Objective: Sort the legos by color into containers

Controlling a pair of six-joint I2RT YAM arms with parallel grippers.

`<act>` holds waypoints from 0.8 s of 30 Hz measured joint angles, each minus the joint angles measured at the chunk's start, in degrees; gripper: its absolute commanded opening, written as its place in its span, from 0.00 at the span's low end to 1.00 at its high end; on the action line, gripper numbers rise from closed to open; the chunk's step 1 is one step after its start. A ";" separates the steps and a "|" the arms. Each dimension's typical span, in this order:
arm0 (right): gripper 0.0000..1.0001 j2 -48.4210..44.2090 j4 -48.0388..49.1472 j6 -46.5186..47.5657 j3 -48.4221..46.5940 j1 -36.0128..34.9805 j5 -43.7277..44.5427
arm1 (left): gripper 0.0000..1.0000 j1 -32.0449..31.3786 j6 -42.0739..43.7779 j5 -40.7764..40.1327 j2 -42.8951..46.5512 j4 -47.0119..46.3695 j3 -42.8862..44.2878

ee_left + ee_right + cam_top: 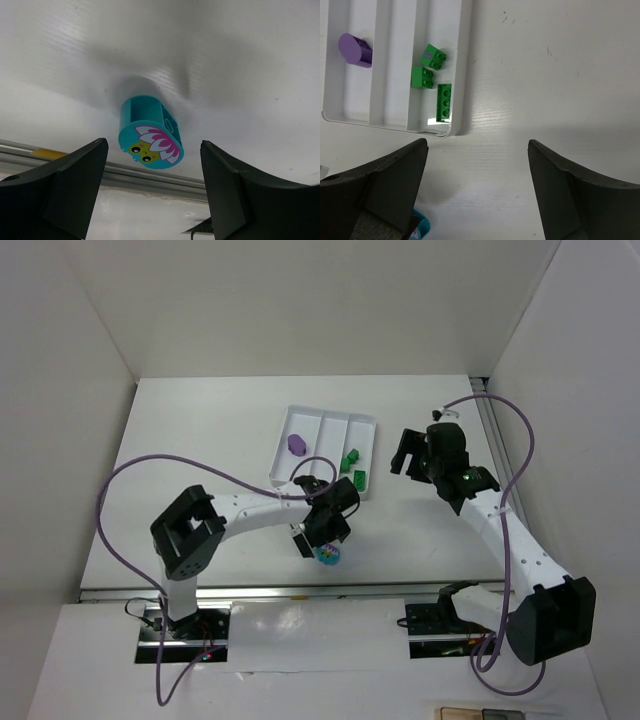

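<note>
Top view, tray: the white tray point(283, 430) lies on the table point(190, 440) ahead of both arms, where either one can reach it.
Top view, sorted: the purple rounded piece point(296, 444) is in the left compartment point(285, 466). The green bricks point(352, 468) are in the right compartment point(361, 435). The middle compartment point(322, 440) is bare, probably kept for the last colour.
Top view, unsorted: the cyan oval piece point(328, 555) sits on the table on the near side of the tray, right under the left gripper point(324, 543).
Top view, right gripper point(408, 462): it hangs to the right of the tray, apart from it, and looks parked out of the way.
Left wrist, cyan oval piece point(150, 132): it rests on the table with its flower-and-face print toward the camera.
Left wrist, left gripper point(152, 192): its fingers point(65, 195) are spread wide on either side of the piece and touch neither side. It holds nothing and looks lined up to grasp.
Right wrist, tray point(466, 60): the purple rounded piece point(354, 50) is alone on the left, and three green bricks point(422, 77) are clustered on the right.
Right wrist, right gripper point(477, 187): it is wide apart and empty, over the table beside the tray's corner.
</note>
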State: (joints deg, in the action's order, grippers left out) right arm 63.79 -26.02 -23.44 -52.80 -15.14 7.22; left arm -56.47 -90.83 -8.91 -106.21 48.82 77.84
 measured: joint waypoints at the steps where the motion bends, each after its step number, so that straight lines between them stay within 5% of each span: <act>1: 0.88 -0.02 0.00 0.00 0.00 0.00 -0.15 | 0.87 0.00 -0.13 0.04 -0.57 -0.17 -0.13; 8: 0.88 -0.85 -0.02 0.15 0.00 -0.48 -0.50 | 0.66 0.00 -0.87 1.49 -5.35 -1.75 -0.31; 13: 0.88 -2.05 -0.11 0.17 0.00 -0.48 -0.39 | 0.22 -0.48 -0.39 0.83 -5.03 -1.60 -0.26; 20: 0.88 -2.16 -0.26 0.07 0.00 -0.48 0.13 | 0.22 -0.31 1.18 -6.40 -2.03 4.72 5.53; 24: 0.88 -2.71 -0.74 -0.52 0.00 -0.48 1.51 | 0.22 5.09 8.02 -12.26 0.31 6.58 14.91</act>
State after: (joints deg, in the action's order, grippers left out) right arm 61.08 -26.76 -23.97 -52.80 -15.62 8.73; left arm -51.37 -82.81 -21.17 -105.91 55.40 92.75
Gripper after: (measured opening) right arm 0.880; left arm 0.567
